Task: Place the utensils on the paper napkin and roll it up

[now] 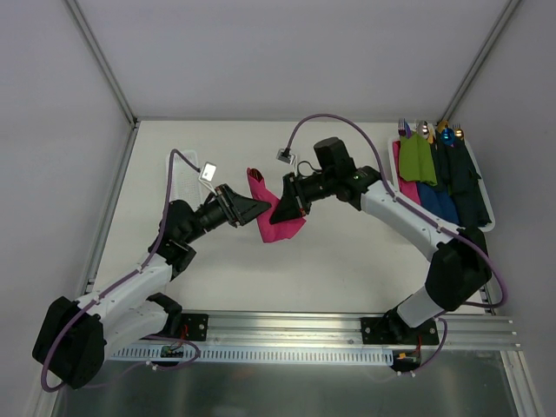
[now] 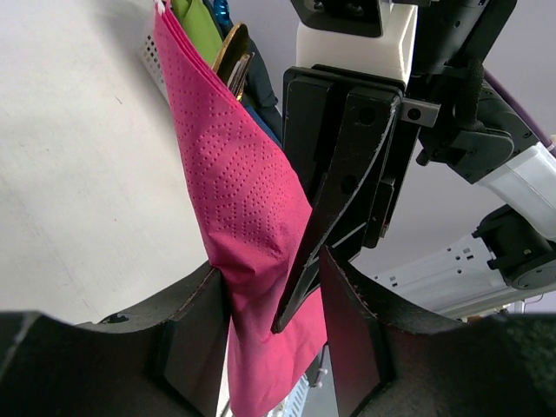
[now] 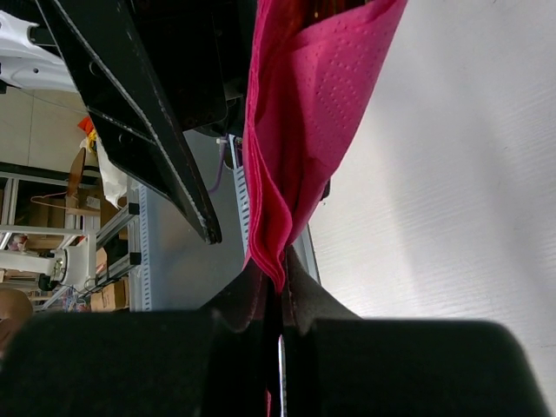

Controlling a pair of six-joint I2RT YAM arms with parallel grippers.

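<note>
The white table [image 1: 347, 261] fills the view from above, and over its middle the left arm [image 1: 130, 291] and the right arm [image 1: 417, 226] reach in toward each other until their tips almost meet. At the far right edge sits a tray [image 1: 488, 217] of green, blue and navy napkin rolls [image 1: 417, 161] with cutlery poking out of their tops. Between the two tips hangs the paper napkin [image 1: 274, 228], lifted off the table and folded into a loose, drooping wedge rather than lying flat. The right gripper [image 3: 274, 291] is clamped on its lower folded edge, with the paper squeezed thin between the pads. The left gripper [image 2: 269, 265] stands spread: the napkin runs down through the gap and brushes one finger, but nothing pinches it there. A glint of gold near the napkin's top fold looks like the utensils [image 2: 231, 54], though I cannot tell for sure whether they sit inside the fold or behind it. The sheet is light, soft and embossed — it will crease, sag and tear if pulled from both sides, so any hold should take several layers at a folded edge, not a single corner. The cutlery is likely slim, hard and slick, and may slide out of an open fold if the bundle is tipped, so the open end is best kept upward.
</note>
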